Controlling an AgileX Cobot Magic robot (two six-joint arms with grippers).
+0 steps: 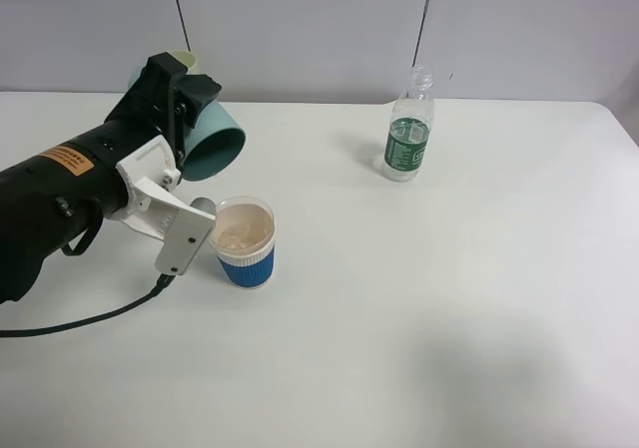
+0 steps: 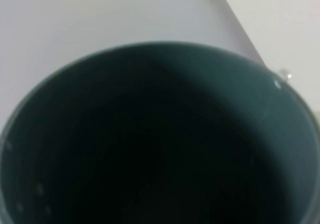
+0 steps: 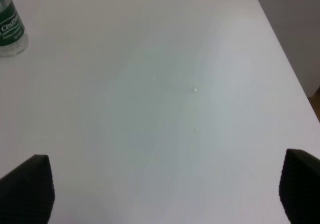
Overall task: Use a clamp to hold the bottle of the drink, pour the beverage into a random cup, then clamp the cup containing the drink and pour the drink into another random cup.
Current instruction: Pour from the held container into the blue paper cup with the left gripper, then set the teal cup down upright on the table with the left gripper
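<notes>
Left gripper (image 1: 185, 99) clamped on teal tumbler (image 1: 213, 139), tumbler tipped on side, dark green mouth facing blue-sleeved cup (image 1: 245, 243) just below it. Droplets on tumbler's inner wall (image 2: 280, 134). Right gripper (image 3: 167, 189) jaws wide apart, empty, over bare white table (image 3: 165, 84). Green-label bottle (image 1: 408, 129) upright, uncapped, well apart from blue-sleeved cup, toward table's far edge. Pale yellow-green tumbler (image 1: 183, 59) behind left gripper.

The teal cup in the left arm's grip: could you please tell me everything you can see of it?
The teal cup is a plain, smooth tumbler, seemingly plastic, dusty teal outside and darker green inside. It is lifted off the table and tipped nearly on its side, mouth facing the blue-sleeved cup standing below. The left gripper clamps it. The left wrist view looks straight into its dark inside, where a few droplets cling.
</notes>
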